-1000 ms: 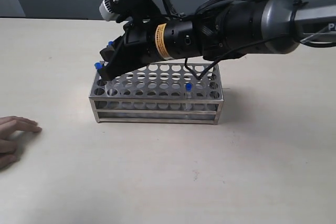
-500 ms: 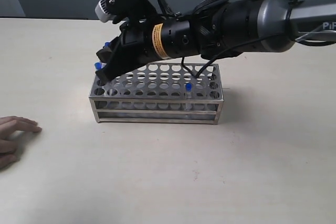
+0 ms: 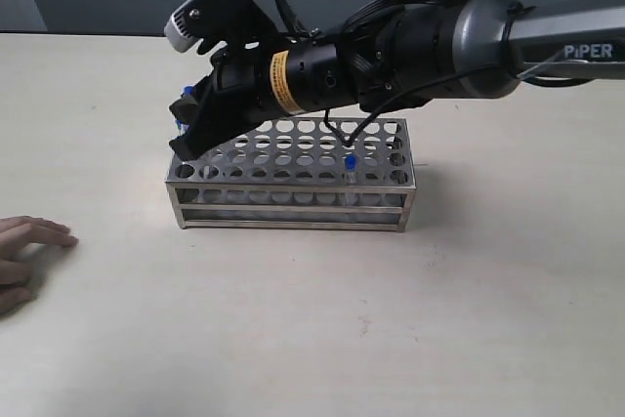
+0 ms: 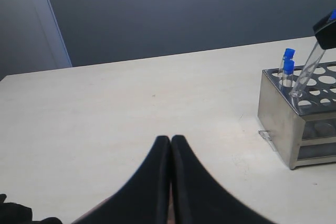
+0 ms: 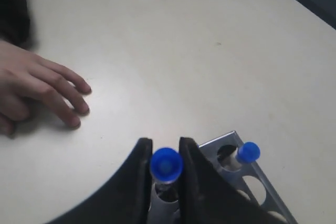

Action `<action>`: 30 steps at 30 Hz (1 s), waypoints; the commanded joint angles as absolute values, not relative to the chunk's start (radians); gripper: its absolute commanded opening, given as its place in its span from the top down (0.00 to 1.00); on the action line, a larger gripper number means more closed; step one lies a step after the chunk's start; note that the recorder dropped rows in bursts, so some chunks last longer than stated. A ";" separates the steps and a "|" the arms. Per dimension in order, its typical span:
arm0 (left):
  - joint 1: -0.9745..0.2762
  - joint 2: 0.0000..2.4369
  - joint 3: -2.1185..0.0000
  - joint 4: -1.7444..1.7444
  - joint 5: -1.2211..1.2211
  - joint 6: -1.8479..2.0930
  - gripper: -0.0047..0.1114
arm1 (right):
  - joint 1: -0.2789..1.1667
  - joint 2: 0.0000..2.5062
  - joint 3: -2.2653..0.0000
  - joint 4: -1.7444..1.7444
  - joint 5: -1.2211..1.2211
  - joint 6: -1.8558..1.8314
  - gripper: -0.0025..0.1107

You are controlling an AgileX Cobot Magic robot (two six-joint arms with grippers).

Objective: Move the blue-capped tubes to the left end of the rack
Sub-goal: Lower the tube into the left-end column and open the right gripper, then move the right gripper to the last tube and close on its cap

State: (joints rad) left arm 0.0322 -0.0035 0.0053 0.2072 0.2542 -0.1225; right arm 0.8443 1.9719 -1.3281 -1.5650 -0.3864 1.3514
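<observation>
One rack (image 3: 293,204), one worktop (image 3: 293,339). The rack's top plate had four rows of holes; holes per row were not countable, since an arm covered part of it.

There were four tubes in all, each with one blue cap. Three were at one end in the left wrist view: two upright tubes (image 4: 287,66) and one tilted tube (image 4: 307,72). One lone tube (image 3: 349,171) stood toward the other end. The right wrist view caught only two caps.

Two tools were counted: right tool (image 5: 164,145) and left tool (image 4: 170,139), each with two fingers. One hand (image 3: 29,241) was on the worktop.
</observation>
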 commanded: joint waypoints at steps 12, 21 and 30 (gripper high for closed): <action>0.028 0.000 0.000 0.202 0.246 -0.123 0.95 | 0.897 2.069 -1.383 -1.597 -0.349 1.406 0.96; 0.028 0.000 0.000 0.202 0.246 -0.123 0.95 | 0.895 2.033 -1.383 -1.595 -0.343 1.432 0.61; 0.028 0.000 0.000 0.202 0.246 -0.123 0.95 | 0.853 1.615 -1.050 -1.585 0.097 1.442 0.61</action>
